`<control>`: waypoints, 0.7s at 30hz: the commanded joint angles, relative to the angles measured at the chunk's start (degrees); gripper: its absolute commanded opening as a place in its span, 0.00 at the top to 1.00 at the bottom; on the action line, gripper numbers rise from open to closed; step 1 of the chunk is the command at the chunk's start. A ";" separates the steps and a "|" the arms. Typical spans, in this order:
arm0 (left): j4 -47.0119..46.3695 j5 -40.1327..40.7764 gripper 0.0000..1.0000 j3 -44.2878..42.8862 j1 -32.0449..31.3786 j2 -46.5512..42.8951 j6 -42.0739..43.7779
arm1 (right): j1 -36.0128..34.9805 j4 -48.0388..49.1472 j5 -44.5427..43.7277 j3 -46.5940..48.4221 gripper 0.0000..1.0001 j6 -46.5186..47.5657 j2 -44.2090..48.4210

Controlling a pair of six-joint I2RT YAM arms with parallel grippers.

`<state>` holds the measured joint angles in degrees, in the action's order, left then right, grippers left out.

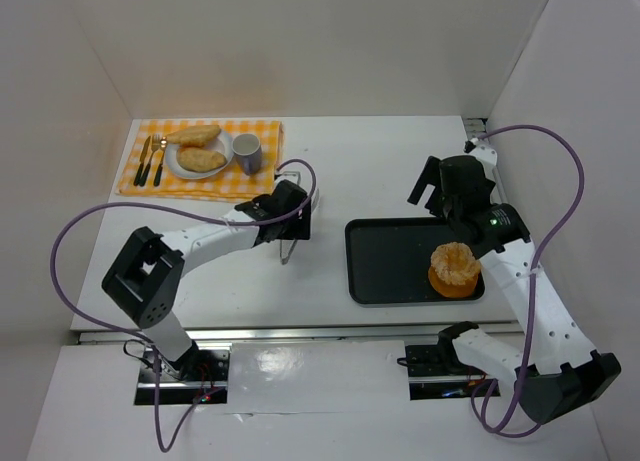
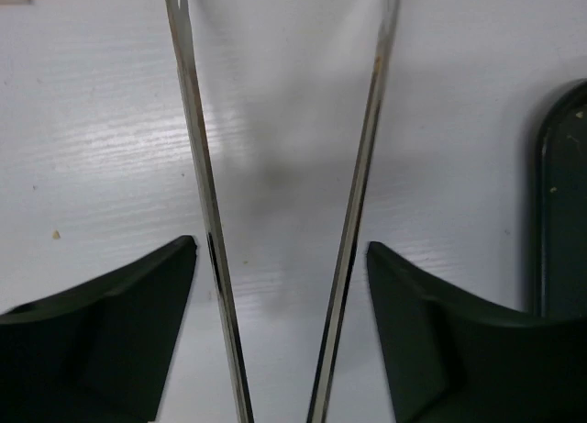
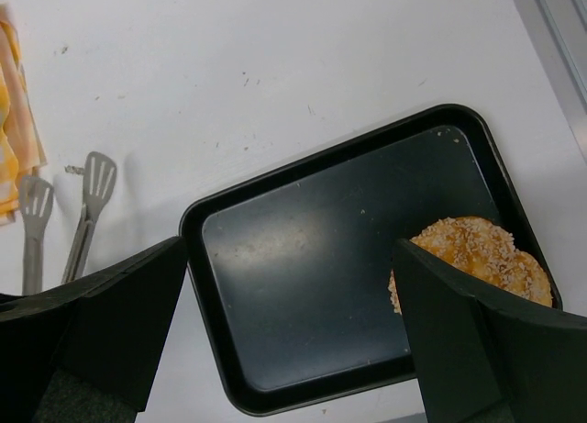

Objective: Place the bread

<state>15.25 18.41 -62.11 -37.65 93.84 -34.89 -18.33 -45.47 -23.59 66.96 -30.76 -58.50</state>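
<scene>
Left claw (image 2: 282, 247): I log it just to 9 o'clock of the table's middle, jaws wide, straddling a pair of slim grey metal tongs (image 2: 197, 194). One finger (image 2: 110, 331) touches the tongs' near arm; the other stands just apart from the second arm, so I read no clamp. Whether the tongs rest on the white table (image 1: 380, 161) I cannot tell.

Right claw (image 3: 289, 247): jaws wide, nothing between them, hanging over the far edge of a black rectangular metal tray (image 1: 385, 261) at 4 o'clock.

Round orange fluted pastry (image 1: 455, 269): on the tray, in its near right corner.

Bread, item one: elongated golden-brown roll (image 1: 195, 134), on a round white plate (image 1: 224, 141) at 10 o'clock.

Bread, item two: second oval golden-brown roll (image 1: 202, 160), on the same plate, just nearer me, touching the first. I see no other bread.

Yellow-and-white checked cloth (image 1: 200, 186): under the plate.

Lavender mug (image 1: 247, 153): on the cloth, just to 3 o'clock of the plate.

Dark-handled cutlery set (image 1: 150, 161): on the cloth, to 9 o'clock of the plate.
</scene>
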 commanded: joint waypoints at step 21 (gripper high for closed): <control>11.31 3.21 0.03 -12.17 -0.76 -16.40 6.95 | 0.31 0.03 -1.81 -0.07 0.00 0.53 -0.30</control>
<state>28.51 20.38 -76.34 -38.09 80.47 -30.30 -18.33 -45.76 -24.84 66.54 -30.76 -58.83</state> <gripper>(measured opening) 0.971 0.997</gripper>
